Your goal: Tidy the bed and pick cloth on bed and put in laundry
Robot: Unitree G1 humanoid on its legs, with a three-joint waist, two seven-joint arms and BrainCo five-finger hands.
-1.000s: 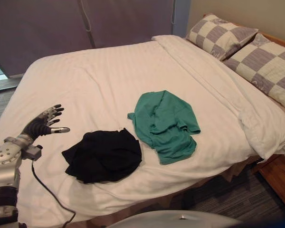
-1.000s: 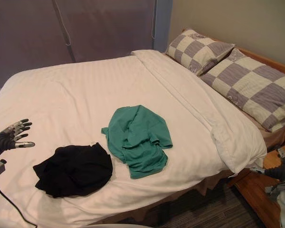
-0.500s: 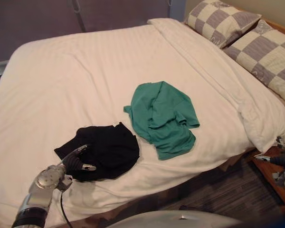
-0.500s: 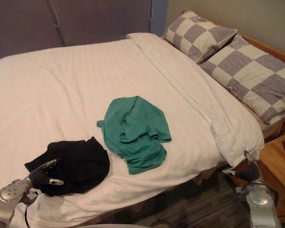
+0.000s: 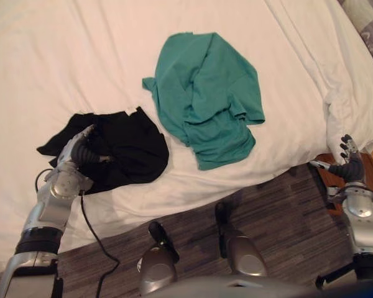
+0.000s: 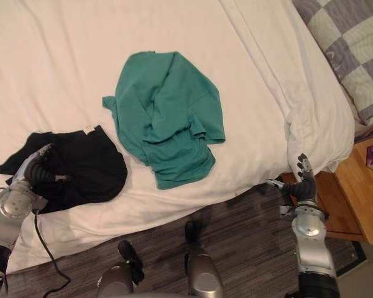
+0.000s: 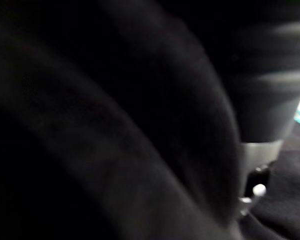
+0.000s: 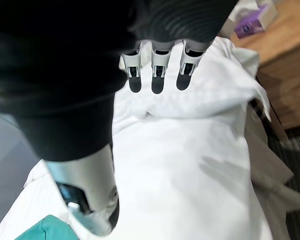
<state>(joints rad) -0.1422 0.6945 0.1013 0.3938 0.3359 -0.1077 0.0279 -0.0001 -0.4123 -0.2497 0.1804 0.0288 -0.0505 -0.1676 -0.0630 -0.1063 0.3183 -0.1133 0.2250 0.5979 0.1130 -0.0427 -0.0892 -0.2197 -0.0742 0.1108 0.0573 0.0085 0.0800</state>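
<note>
Lately the left hand (image 5: 79, 150) has settled onto the black cloth (image 5: 132, 144).

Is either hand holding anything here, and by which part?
Cannot be told: the left hand lies on the black garment near its left end, grip unclear. The right hand is open, holding nothing.

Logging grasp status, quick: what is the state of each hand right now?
Left hand: on the black cloth, grip cannot be told.
Right hand: open, holding nothing.
</note>
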